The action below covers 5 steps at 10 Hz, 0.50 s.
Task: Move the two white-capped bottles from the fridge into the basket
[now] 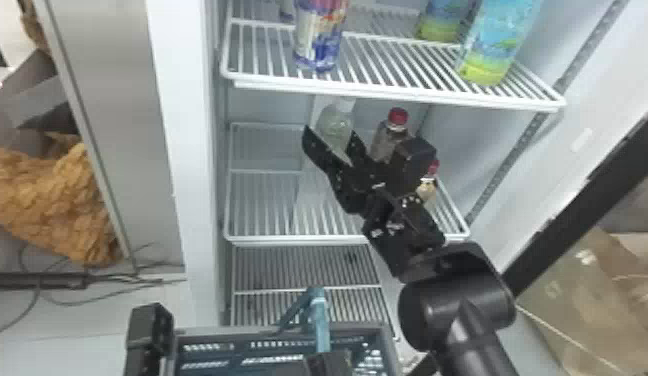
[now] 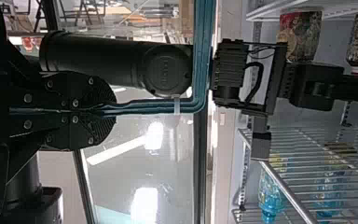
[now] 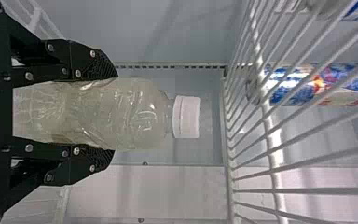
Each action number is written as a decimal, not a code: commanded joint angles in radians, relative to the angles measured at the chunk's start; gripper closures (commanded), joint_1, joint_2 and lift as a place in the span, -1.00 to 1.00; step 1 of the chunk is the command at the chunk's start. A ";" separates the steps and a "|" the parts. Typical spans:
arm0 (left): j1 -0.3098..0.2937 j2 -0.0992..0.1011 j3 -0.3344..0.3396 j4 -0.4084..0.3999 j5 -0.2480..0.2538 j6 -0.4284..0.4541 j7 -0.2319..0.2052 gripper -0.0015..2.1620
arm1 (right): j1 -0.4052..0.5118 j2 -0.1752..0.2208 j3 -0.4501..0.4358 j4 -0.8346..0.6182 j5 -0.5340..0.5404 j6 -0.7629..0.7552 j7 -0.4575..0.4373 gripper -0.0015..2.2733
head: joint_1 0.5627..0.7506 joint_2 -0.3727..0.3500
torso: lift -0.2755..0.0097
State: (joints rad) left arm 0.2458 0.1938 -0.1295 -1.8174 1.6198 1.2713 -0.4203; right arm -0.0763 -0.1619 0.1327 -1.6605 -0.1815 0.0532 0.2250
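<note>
My right gripper is inside the fridge over the middle shelf, closed around a white-capped bottle. In the right wrist view this clear, pale bottle lies between the fingers of the gripper, pressed on both sides, its white cap beyond the tips. My left gripper is at the bottom edge, on the teal handle of the dark basket. The left wrist view has the gripper shut on that handle.
Two red-capped bottles stand right of the held bottle, partly behind the right gripper. The upper shelf runs above, carrying a can and blue-green bottles. The fridge's left wall and a dark door edge flank the opening.
</note>
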 commanded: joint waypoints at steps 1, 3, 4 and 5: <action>0.004 -0.001 0.002 0.000 -0.001 -0.002 -0.002 0.03 | 0.076 -0.001 -0.035 -0.118 -0.002 0.060 0.005 -0.29 | 0.41 -0.66 | -0.89; 0.004 -0.001 0.004 0.000 -0.001 -0.002 -0.002 0.03 | 0.160 -0.011 -0.051 -0.235 -0.002 0.074 0.011 -0.29 | 0.41 -0.71 | -0.89; 0.004 -0.001 0.004 0.000 -0.001 -0.002 -0.003 0.03 | 0.211 -0.011 -0.071 -0.299 -0.010 0.104 0.024 -0.29 | 0.41 -0.72 | -0.89; 0.007 -0.001 0.004 0.000 -0.001 -0.002 -0.005 0.03 | 0.273 -0.011 -0.089 -0.375 -0.016 0.136 0.030 -0.29 | 0.41 -0.74 | -0.89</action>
State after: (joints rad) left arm 0.2518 0.1932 -0.1256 -1.8174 1.6193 1.2688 -0.4245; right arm 0.1640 -0.1743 0.0537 -1.9953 -0.1934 0.1711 0.2539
